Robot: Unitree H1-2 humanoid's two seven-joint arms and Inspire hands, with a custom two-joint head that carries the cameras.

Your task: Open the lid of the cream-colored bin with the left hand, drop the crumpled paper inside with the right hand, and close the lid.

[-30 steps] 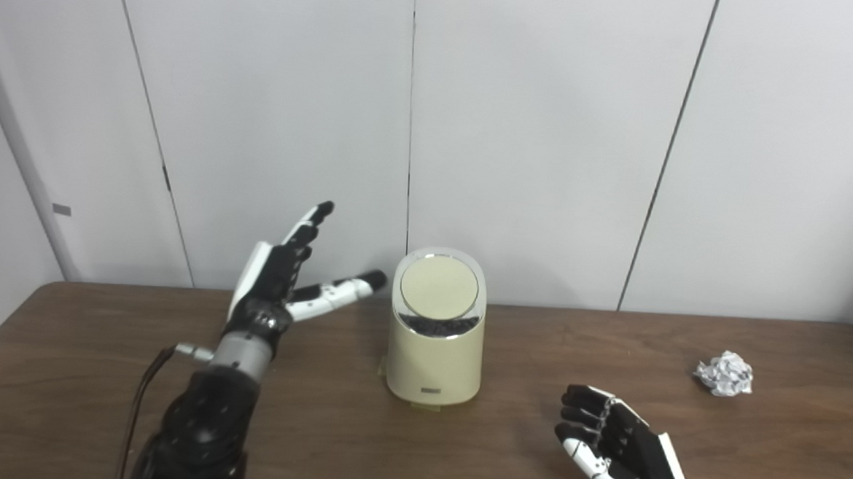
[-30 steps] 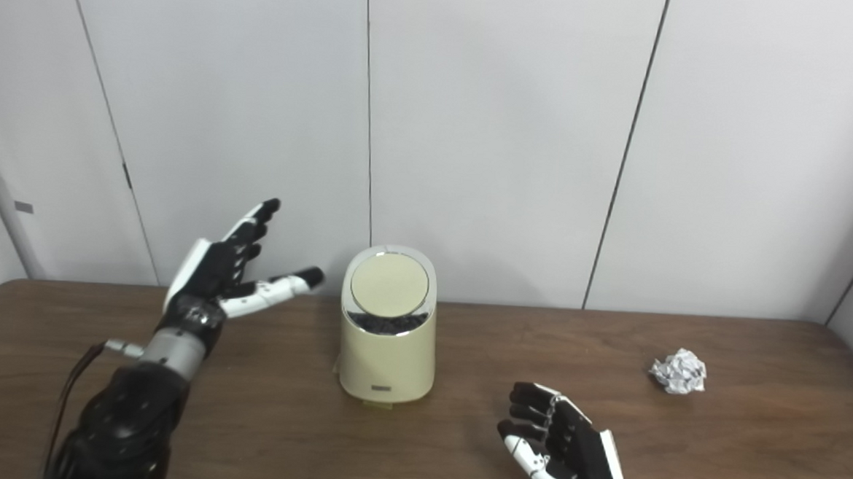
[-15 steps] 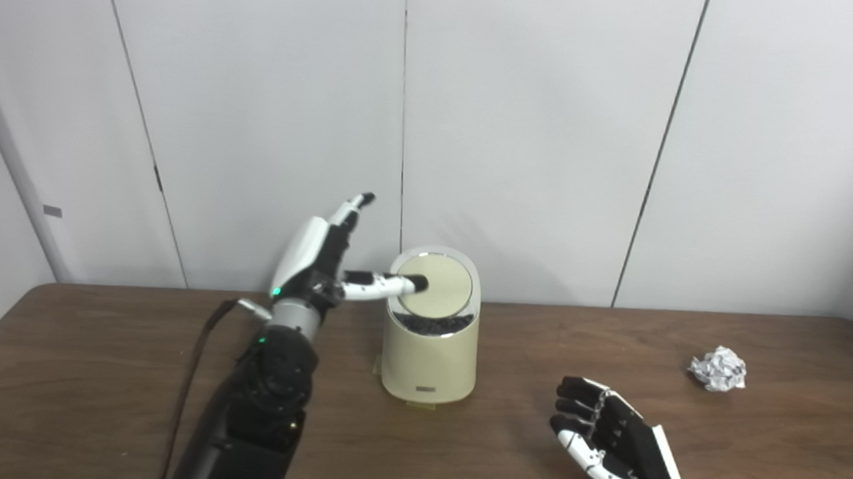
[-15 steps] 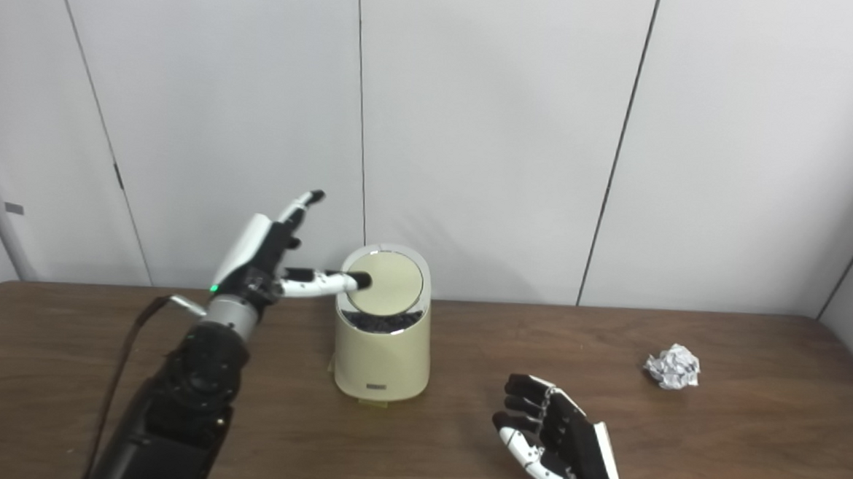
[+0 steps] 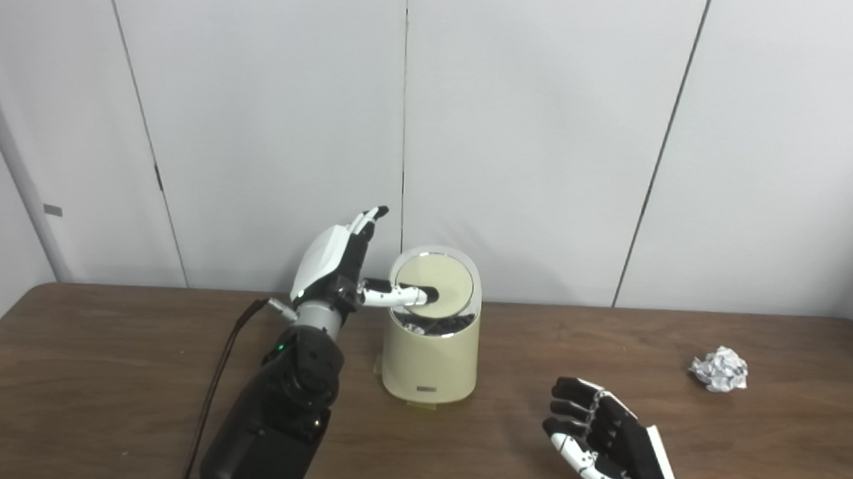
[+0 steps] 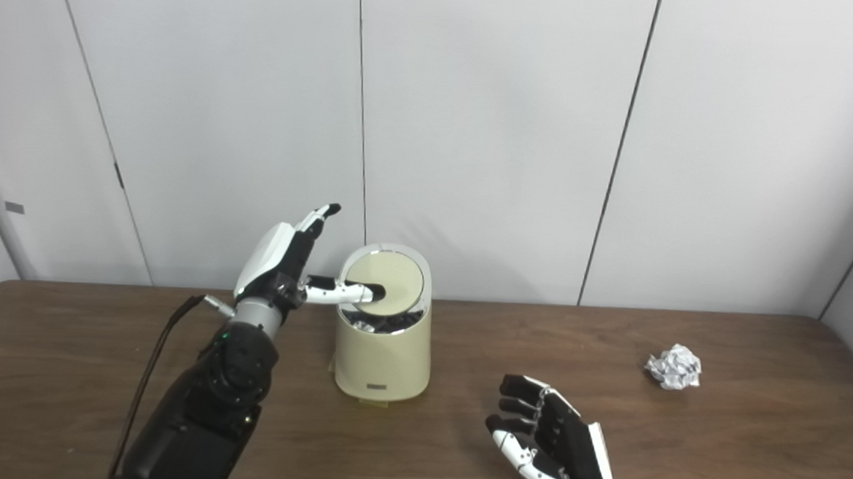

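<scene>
Cream-colored bin (image 5: 430,356): upright on brown wooden worktop (image 5: 98,368), left of centre, near rear edge and pale panelled wall (image 5: 549,129). Small dark label low on front face. Round lid (image 5: 438,290): cream disc in bright metal ring, tilted toward the cameras, shut, shiny dark band with pale glints visible below it. Left hand (image 5: 338,260): raised beside upper left of bin, white back plate facing the cameras, fingers (image 5: 371,217) close together and pointing up toward wall, released, grasping nothing. Thumb (image 5: 402,295) extended sideways, dark tip resting on lower left part of lid. Left forearm: black, rising from bottom edge, dark cable trailing along its left side. Crumpled paper (image 5: 719,369): white ball lying on worktop at far right, well apart from bin and from both hands, untouched. Right hand (image 5: 609,446): low at front right of worktop, palm turned up and toward the left, fingers (image 6: 516,405) loosely curled but apart, released, holding nothing. Contact between right hand and worktop: cannot tell. Small yellowish tab at front foot of bin, nature unclear.
</scene>
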